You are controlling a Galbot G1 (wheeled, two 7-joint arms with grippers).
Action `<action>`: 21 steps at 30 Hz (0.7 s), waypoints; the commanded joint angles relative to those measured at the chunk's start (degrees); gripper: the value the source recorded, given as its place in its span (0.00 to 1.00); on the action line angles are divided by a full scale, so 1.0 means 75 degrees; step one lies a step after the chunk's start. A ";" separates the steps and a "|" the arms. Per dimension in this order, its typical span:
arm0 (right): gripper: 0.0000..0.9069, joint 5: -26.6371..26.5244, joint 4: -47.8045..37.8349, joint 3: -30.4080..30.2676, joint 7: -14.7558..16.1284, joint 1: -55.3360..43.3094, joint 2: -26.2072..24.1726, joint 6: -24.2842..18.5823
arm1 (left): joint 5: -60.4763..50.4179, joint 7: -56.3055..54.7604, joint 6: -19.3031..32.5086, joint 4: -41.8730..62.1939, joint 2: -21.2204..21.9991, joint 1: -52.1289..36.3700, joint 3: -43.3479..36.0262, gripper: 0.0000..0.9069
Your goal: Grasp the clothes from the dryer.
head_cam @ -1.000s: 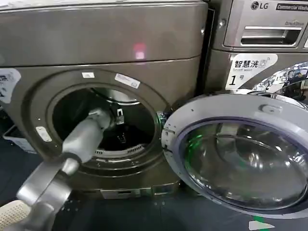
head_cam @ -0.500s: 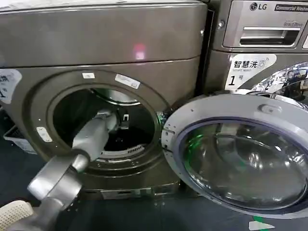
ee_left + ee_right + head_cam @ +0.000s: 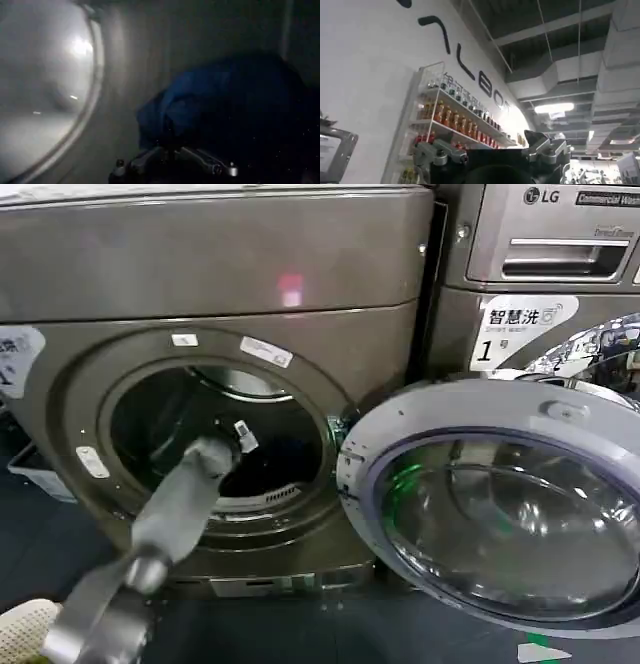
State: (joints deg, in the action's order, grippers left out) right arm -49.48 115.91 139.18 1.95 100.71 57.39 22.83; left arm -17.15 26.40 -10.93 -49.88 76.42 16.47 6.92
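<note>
Reaching through the round mouth of the dryer (image 3: 215,304), the robot's left arm slants up from the near left, and its left gripper (image 3: 240,436) sits inside the dark drum. The machine is a large bronze-grey front-loader with small white stickers around the porthole. Its grey-rimmed glass door (image 3: 500,504) hangs wide open to the right, and a lighter silver machine (image 3: 545,274) stands at the far right. Seen from the left wrist, the clothes (image 3: 225,105), a soft dark blue bundle, lie heaped on the drum floor against the curved wall, just beyond the gripper. The fingers (image 3: 142,159) are spread apart close to the near edge of the fabric; whether they touch it is too dim to tell. This looks like the approach step, with the grasp not yet made. The next move likely calls for pushing a little farther into the bundle and pinching a good fold before drawing back out. The right gripper (image 3: 492,152) is parked away from the drum, aimed up toward a shelved wall and ceiling, fingers spread and holding nothing.
</note>
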 commanded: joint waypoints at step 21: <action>1.00 0.0410 -0.0005 -0.0358 -0.0165 -0.0125 0.0085 -0.0973 | 0.2373 -0.4860 0.1743 -0.4984 0.0758 0.4153 0.2004 0.00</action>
State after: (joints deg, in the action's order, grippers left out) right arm -46.99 116.06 136.74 0.87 99.81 58.03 17.21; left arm -1.03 -6.66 0.38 -83.88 81.48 44.87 20.91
